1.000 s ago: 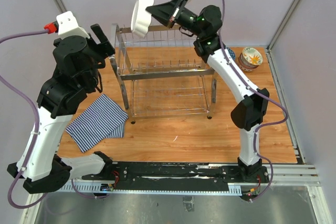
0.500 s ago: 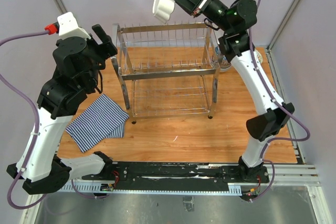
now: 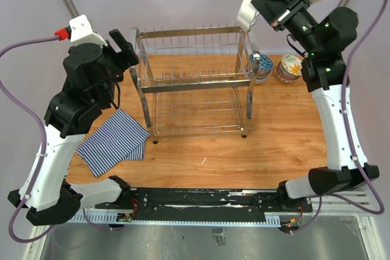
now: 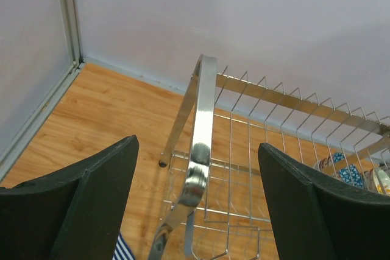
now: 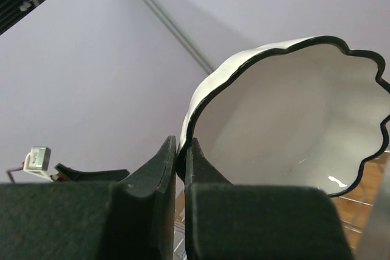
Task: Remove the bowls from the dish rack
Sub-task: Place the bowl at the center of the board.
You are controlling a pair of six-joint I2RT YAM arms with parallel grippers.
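The chrome dish rack (image 3: 194,83) stands in the middle of the wooden table with no bowl showing on it. High above its right end, my right gripper (image 3: 261,5) is shut on the rim of a large white scalloped bowl (image 3: 250,5), which hangs tilted in the air. The wrist view shows that bowl (image 5: 292,120) with its dark rim pinched between my right gripper (image 5: 181,156). Two stacks of small patterned bowls (image 3: 262,67) (image 3: 290,67) sit on the table right of the rack. My left gripper (image 3: 122,45) is open above the rack's left end handle (image 4: 201,126), holding nothing.
A blue-white striped cloth (image 3: 113,141) lies on the table left of the rack. Purple walls and metal frame posts close in the back and sides. The arm bases sit on a black rail at the near edge.
My right arm has swung the white scalloped bowl up and rightward, from above the rack's left part to beyond its right end. The left arm has not moved.
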